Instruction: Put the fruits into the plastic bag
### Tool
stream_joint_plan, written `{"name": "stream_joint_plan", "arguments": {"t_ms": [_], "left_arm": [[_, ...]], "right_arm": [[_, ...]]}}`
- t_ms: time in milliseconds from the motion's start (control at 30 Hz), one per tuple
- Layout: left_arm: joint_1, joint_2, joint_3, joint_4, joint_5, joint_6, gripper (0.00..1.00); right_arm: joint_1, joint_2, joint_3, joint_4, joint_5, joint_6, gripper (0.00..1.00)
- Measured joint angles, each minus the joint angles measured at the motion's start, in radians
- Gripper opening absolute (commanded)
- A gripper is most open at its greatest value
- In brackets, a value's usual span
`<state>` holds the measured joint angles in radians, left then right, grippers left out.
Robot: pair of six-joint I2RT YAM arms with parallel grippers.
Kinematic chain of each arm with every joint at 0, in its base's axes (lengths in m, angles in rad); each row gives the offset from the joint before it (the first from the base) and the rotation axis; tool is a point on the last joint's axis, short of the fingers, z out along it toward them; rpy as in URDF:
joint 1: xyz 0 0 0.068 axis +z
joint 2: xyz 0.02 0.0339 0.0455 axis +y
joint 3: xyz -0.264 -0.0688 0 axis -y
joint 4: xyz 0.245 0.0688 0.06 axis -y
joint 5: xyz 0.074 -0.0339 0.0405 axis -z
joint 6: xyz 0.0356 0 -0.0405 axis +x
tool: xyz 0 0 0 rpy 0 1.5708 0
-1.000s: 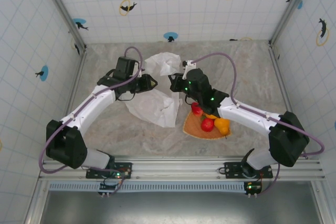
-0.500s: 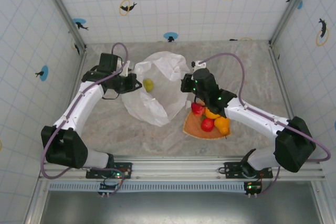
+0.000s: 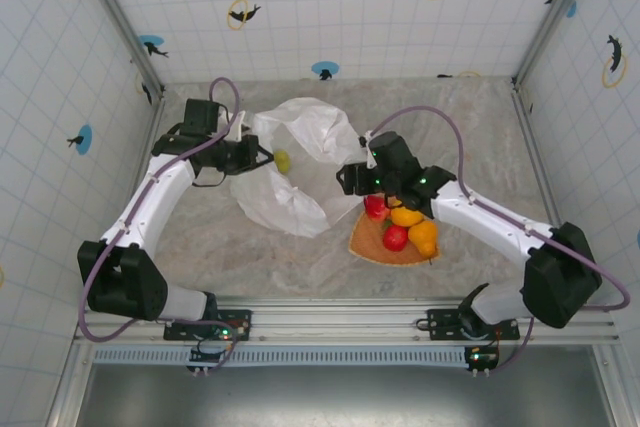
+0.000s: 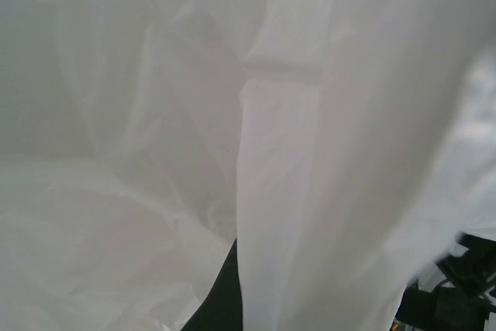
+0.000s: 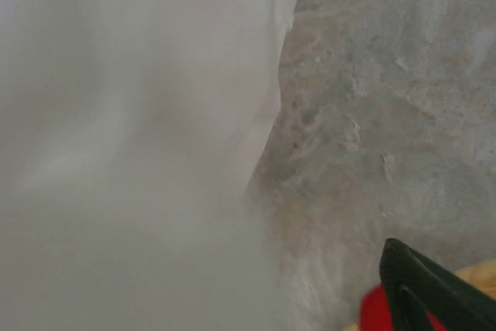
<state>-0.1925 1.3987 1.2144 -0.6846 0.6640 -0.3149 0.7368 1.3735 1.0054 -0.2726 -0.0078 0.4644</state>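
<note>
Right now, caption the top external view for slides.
Left gripper holds the plastic bag open, one yellow-green fruit inside; right gripper hovers beside the tray.

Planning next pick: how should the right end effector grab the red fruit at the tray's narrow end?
Take the red fruit across its round middle, probably from above: it's near-spherical, its top is free, and an orange fruit crowds its right side.

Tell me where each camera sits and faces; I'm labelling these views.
Top external: above and behind the bases, looking down on left arm, right arm, plastic bag, fruits on tray.
Left wrist: close against bag folds; its dark finger at bottom.
Right wrist: bag edge, table, red fruit; one finger.
Shared: the bag, in all three.
</note>
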Motion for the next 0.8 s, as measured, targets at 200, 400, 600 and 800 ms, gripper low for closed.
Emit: {"name": "stream_joint_plan", "arguments": {"t_ms": [200, 400, 600, 800], "left_arm": [[0.0, 0.0, 0.0, 0.015, -0.001, -0.007, 0.0], [0.0, 0.002, -0.003, 0.033, -0.001, -0.015, 0.0], [0.0, 0.008, -0.005, 0.05, -0.001, -0.026, 0.0], [0.0, 0.017, -0.005, 0.052, -0.001, -0.026, 0.0]], "right_arm": [[-0.004, -0.156, 0.014, -0.131, -0.087, -0.022, 1.0], [-0.005, -0.328, 0.051, -0.267, -0.059, -0.049, 0.97], [-0.005, -0.373, -0.074, -0.322, 0.023, -0.145, 0.84], [-0.004, -0.27, -0.196, -0.298, 0.034, -0.286, 0.79]]}}
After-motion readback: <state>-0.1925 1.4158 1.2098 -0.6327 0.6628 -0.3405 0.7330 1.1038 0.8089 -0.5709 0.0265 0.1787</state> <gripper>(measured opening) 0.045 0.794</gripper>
